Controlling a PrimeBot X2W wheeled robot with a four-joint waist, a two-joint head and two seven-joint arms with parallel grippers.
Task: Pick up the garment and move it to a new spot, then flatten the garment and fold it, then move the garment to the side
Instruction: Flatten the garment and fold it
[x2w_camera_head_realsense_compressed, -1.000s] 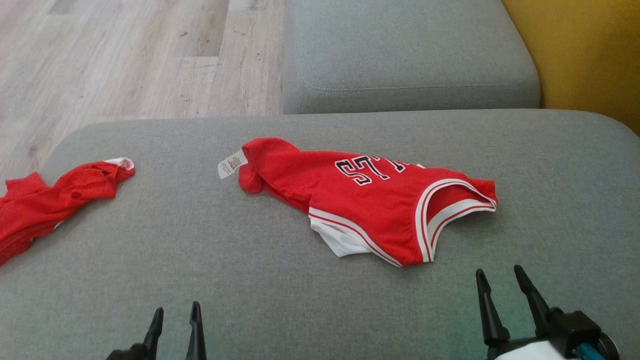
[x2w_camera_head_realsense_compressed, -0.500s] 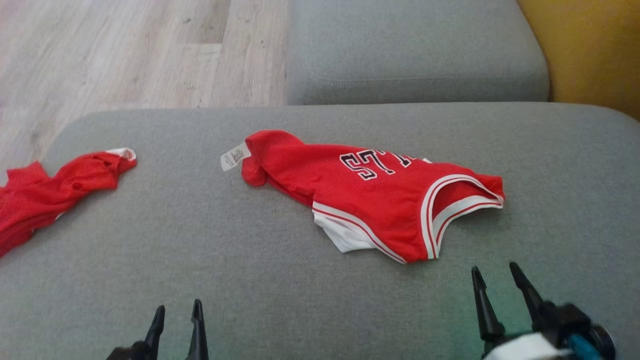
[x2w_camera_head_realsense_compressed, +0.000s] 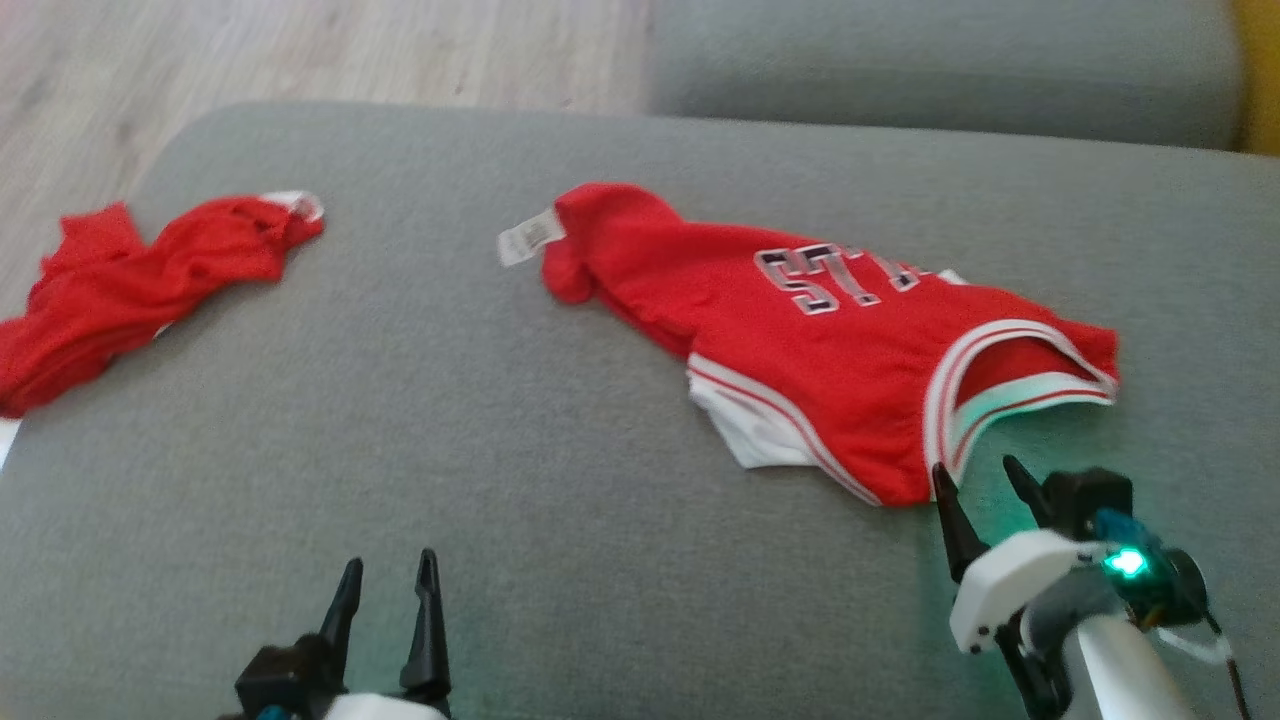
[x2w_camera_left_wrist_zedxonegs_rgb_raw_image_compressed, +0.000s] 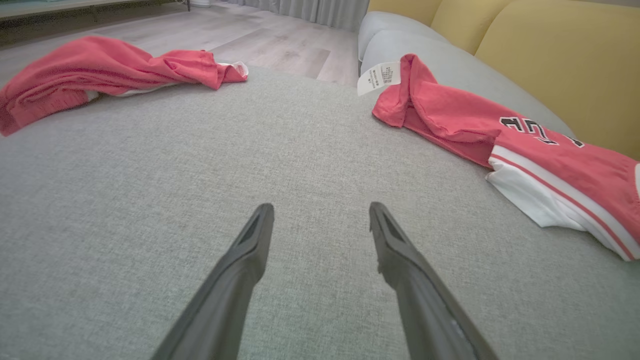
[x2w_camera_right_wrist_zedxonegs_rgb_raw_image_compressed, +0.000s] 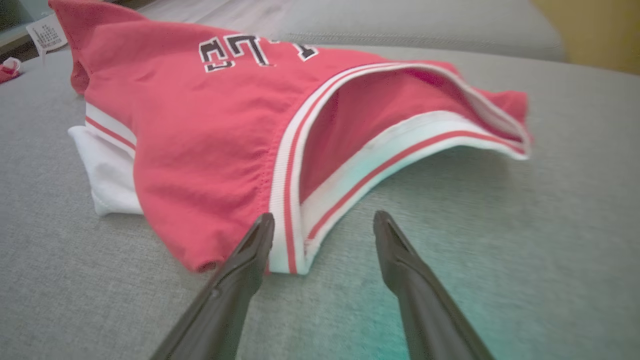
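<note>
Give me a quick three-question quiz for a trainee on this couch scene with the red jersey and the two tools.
1. True or false: the right tool is shut on the red jersey.
2. What colour is the tag at the jersey's far end? A) white B) black C) blue
3. Fill in: the second red garment lies crumpled on the grey cushion toward the robot's ____.
Key: 1 false, it is open; 2 A; 3 left.
</note>
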